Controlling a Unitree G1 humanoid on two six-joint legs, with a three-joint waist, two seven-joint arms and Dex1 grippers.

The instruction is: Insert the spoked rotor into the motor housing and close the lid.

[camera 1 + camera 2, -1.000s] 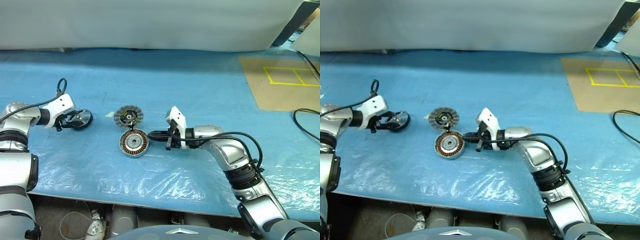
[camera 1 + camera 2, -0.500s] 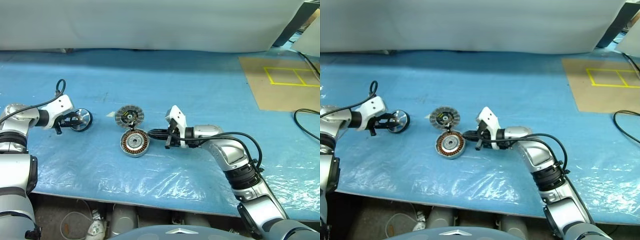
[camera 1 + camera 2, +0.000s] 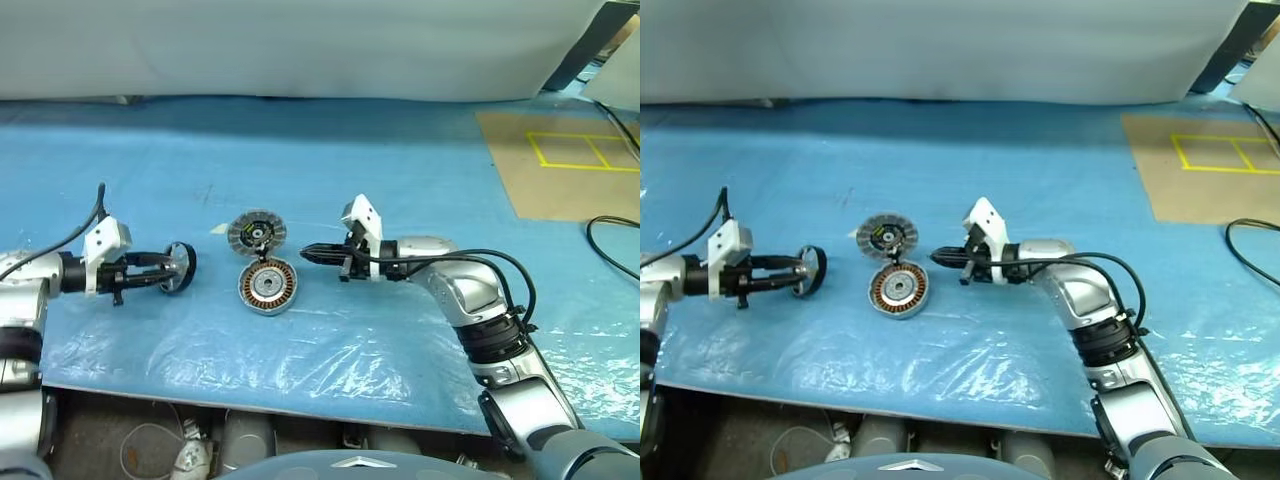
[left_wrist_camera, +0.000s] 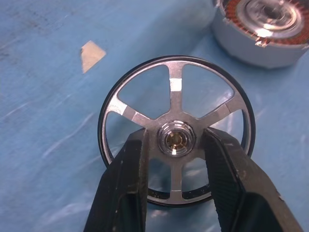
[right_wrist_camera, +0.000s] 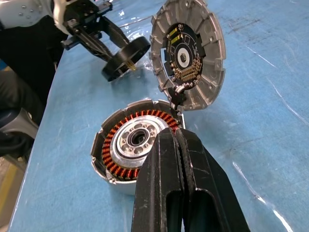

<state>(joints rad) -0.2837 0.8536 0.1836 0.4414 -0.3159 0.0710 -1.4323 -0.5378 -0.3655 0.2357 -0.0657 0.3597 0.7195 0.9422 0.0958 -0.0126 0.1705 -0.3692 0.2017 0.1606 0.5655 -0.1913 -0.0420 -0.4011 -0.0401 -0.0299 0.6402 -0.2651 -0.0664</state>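
Since a second ago the left gripper (image 3: 166,274) has drawn back toward the table's near edge and swung to point at the housing (image 3: 268,287), carrying the rotor (image 4: 176,144) with it; the right gripper (image 3: 312,254) has pulled slightly off the housing's rim. In the left wrist view the left fingers (image 4: 126,179) pinch the rotor's hub from either side, partly closed, the dark rim and silver spokes standing edge-on to the table. The right fingers (image 5: 166,183) are pressed fully together with nothing between them, tip held in the air to the right of the housing, clear of its edge. The housing sits open on the blue sheet (image 3: 400,180), copper windings showing, with the lid (image 3: 257,233) flipped back at its 12 o'clock, ribbed face up. The rotor is at the housing's 9 o'clock, apart from it, bare sheet between them. A small pale scrap (image 3: 218,229) lies at the lid's 9 o'clock. A brown board with yellow tape (image 3: 565,165) lies far off at 2 o'clock.
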